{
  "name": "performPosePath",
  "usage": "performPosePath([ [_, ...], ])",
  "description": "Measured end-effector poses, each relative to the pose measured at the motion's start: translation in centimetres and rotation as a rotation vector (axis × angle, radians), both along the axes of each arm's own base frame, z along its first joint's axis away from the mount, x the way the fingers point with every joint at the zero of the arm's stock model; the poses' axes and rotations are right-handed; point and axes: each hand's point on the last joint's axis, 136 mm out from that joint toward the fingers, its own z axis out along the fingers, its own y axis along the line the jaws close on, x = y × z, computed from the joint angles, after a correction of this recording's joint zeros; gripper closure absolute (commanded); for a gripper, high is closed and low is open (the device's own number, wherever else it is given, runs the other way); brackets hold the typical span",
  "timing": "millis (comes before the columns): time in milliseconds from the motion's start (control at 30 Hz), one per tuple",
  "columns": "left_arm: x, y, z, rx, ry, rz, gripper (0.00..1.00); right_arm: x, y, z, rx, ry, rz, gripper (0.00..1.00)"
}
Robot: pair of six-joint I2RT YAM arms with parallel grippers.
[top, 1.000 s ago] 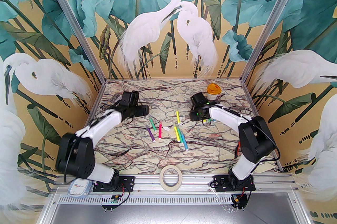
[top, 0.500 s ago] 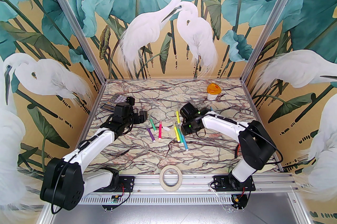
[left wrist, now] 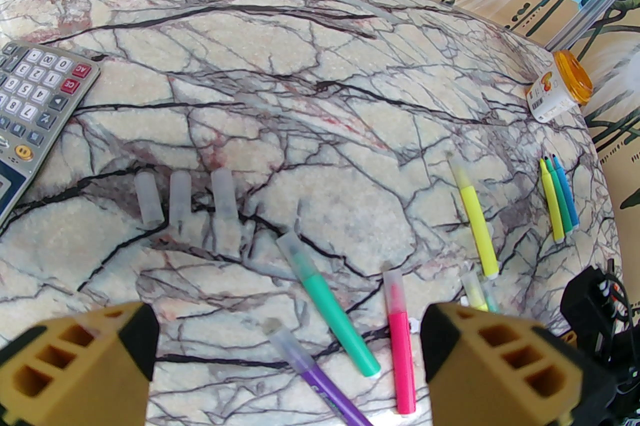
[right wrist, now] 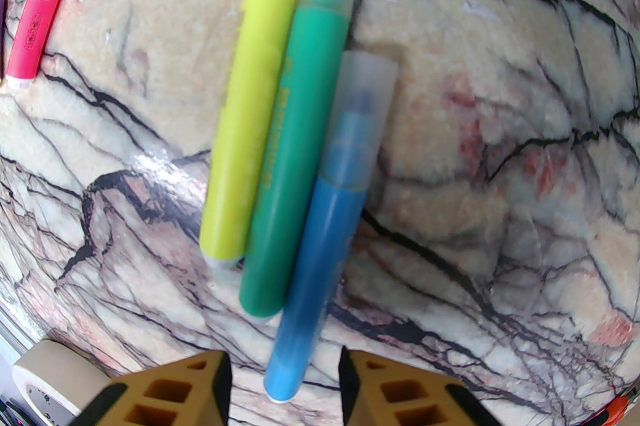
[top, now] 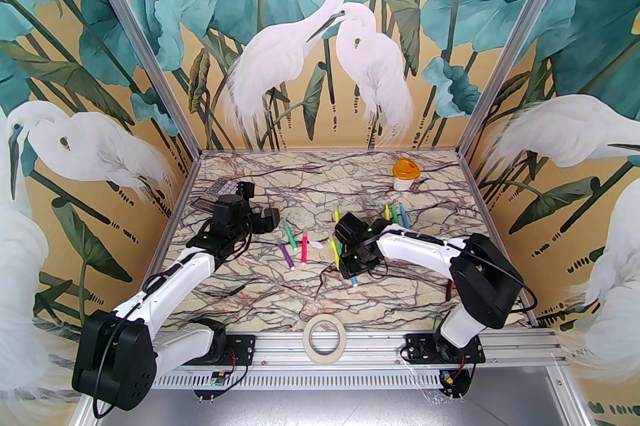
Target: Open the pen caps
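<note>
Three clear pen caps (left wrist: 180, 203) lie side by side, bright pens (left wrist: 341, 325) flat nearby

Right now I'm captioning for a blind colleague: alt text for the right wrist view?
The open right gripper flanks the butt end of a clear-capped blue pen lying beside a green pen and a yellow pen on the marble table. A pink pen lies upper left, a tape roll lower left.

Blue pen (right wrist: 320, 264), clear cap (right wrist: 364, 114); dark-veined marble table (right wrist: 500, 174).
</note>
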Motion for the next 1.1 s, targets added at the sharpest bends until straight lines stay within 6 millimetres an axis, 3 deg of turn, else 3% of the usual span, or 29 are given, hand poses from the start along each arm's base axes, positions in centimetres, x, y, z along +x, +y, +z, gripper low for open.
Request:
performPosePath([
  [667,-0.1,0.1,1.0,0.014,-0.035,-0.014,0.07,-0.3,-0.5,-2.3,-0.050,0.044,-0.027,0.67],
  [1100,-0.2,0.1,1.1,0.018,-0.042,-0.013,0.07,0.2,-1.0,-2.6,-0.126,0.050,-0.032,0.73],
])
